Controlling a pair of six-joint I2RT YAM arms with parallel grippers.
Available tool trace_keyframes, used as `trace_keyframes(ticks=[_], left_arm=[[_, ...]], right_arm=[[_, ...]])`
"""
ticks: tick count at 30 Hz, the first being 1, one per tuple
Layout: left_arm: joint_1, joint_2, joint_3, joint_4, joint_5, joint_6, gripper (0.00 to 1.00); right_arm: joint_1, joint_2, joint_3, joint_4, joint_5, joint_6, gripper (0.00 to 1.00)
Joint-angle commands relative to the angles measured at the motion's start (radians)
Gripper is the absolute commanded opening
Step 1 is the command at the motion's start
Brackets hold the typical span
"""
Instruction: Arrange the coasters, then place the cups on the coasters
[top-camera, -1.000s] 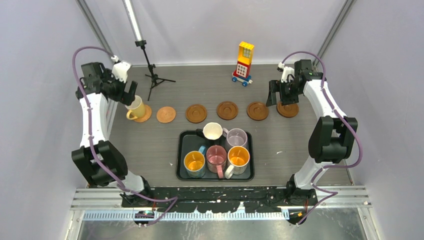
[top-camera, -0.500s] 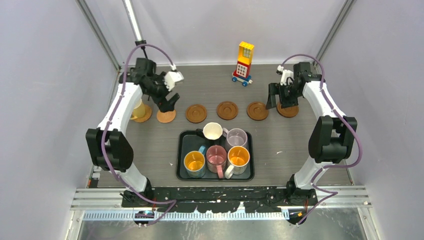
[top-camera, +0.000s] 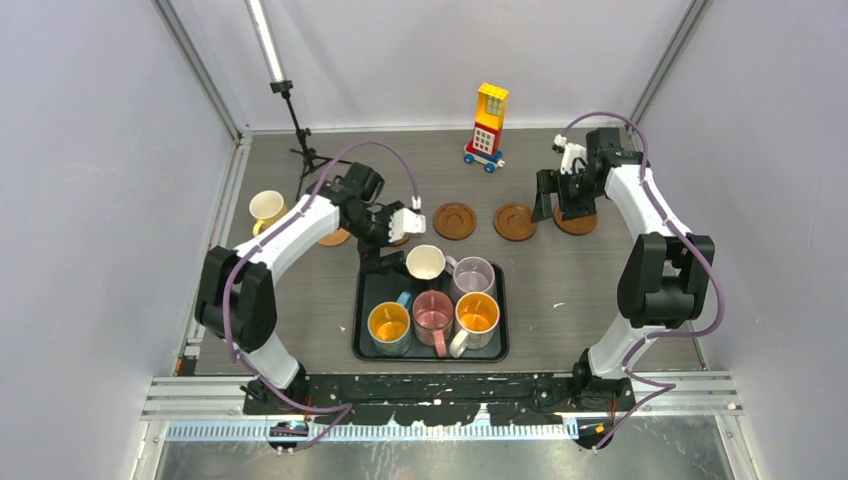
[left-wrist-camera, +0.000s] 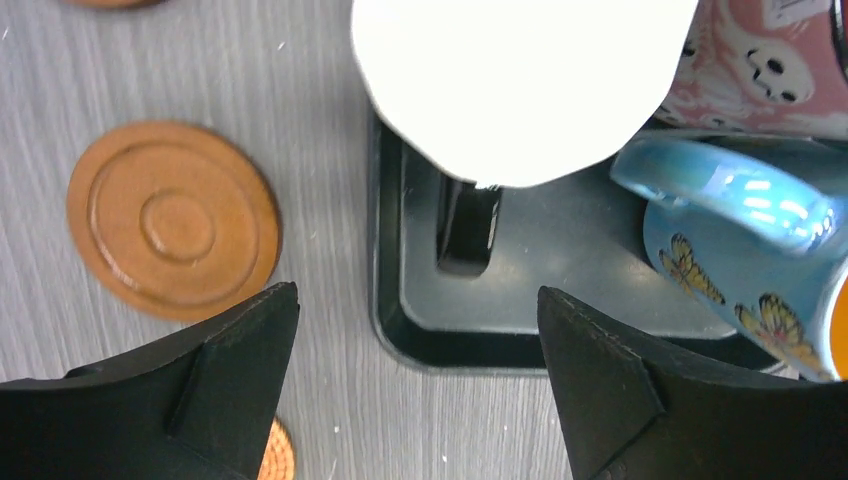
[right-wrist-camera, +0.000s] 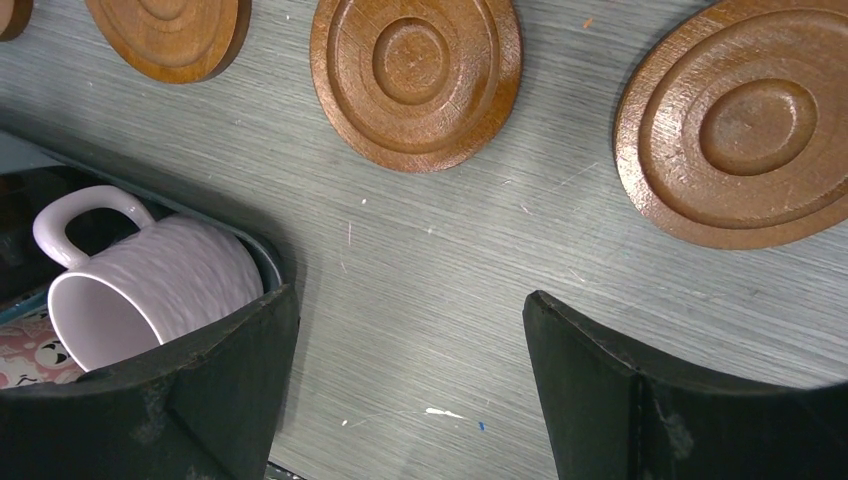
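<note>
Sitting nearest on the grey wood-grain table, the black tray is holding five cups. The left gripper is hovering over the tray's far-left corner, jaws wide and gripping nothing. Beyond, the coasters are lying in a row, and a cream cup is standing on the leftmost. The right gripper is hanging wide and empty above the rightmost coaster. A block tower and a tripod are standing near the far wall, and grey tabletop is showing on both sides of the tray, out to the pale side walls
</note>
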Motion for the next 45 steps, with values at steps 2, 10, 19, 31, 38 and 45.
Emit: trace_keyframes(ticks=[2,10,19,31,38,45], left_arm=[[-0.072,0.008,-0.054,0.166,-0.007,0.006,0.88],[-0.127,0.030,-0.094,0.235,0.030,0.001,0.77],[-0.135,0.018,-0.162,0.306,0.032,-0.010,0.61],[-0.137,-0.058,-0.220,0.365,0.034,-0.131,0.30],[-0.131,-0.109,-0.234,0.374,0.014,-0.179,0.01],[-0.021,-0.182,-0.203,0.383,0.052,-0.327,0.00]], right_arm=[[0.005,-0.073,-0.009,0.014,0.005,-0.006,0.87],[0.005,-0.080,-0.017,0.014,0.006,-0.005,0.87],[0.005,-0.076,-0.018,0.017,0.002,0.003,0.87],[0.005,-0.061,-0.008,0.018,-0.013,0.014,0.87],[0.005,-0.052,0.005,0.018,-0.013,0.015,0.87],[0.005,-0.047,0.010,0.018,-0.015,0.012,0.87]])
